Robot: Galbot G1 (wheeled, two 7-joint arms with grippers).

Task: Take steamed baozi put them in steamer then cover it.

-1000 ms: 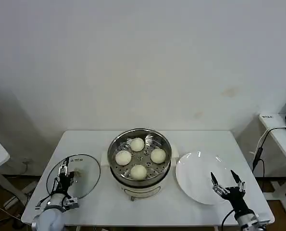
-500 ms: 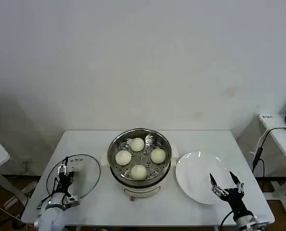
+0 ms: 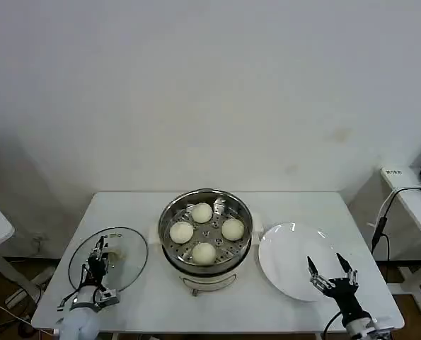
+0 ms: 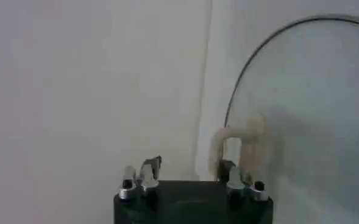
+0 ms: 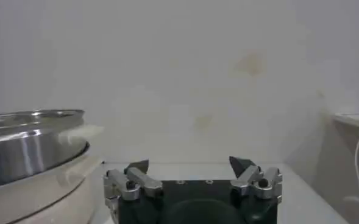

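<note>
Four steamed baozi sit in the steamer at table centre; plate at 3 o'clock bare; loading looks done. Over the last second the right gripper, fingers spread, empty, has barely moved near 5 o'clock; left gripper has eased nearer the glass lid at 9 o'clock, seemingly open beside its handle; covering remains.

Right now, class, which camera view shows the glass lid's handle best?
The left wrist view: the handle rises as a cream arch directly ahead of the left pincer. The head view shows it as a small patch on the lid.
</note>
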